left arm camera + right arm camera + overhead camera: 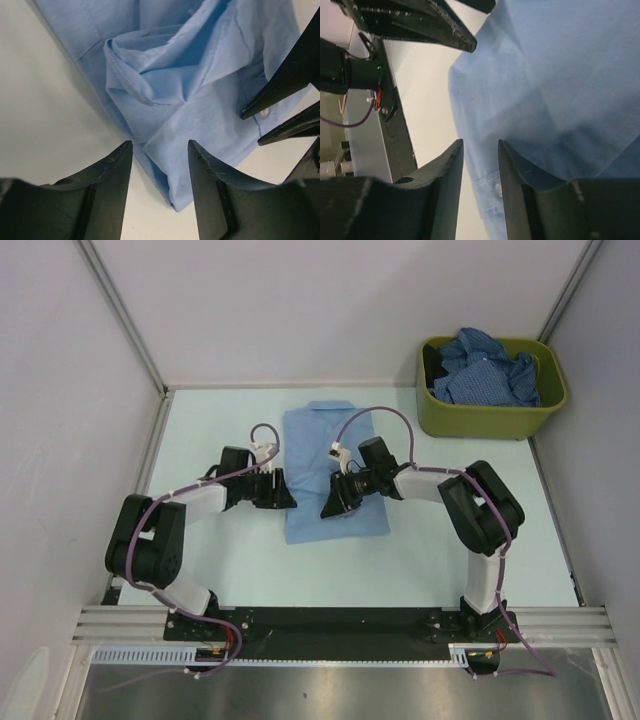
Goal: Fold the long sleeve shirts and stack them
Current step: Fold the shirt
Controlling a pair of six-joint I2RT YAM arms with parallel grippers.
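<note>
We note left gripper (pixel 160 144) released beside plain light-blue cloth shirt (pixel 200 100); right gripper (pixel 480 142) parted over it (hem half-hidden).

Shirt (pixel 315 440) on table (pixel 450 550) centre; bin (pixel 490 422) back-right holds, seemingly, shirts (pixel 490 375).

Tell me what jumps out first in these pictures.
A light blue shirt lies mid-table, with the left gripper at its left edge and the right gripper over its near half, both open. At the far right corner, a green bin holds a heap of darker blue shirts.
</note>
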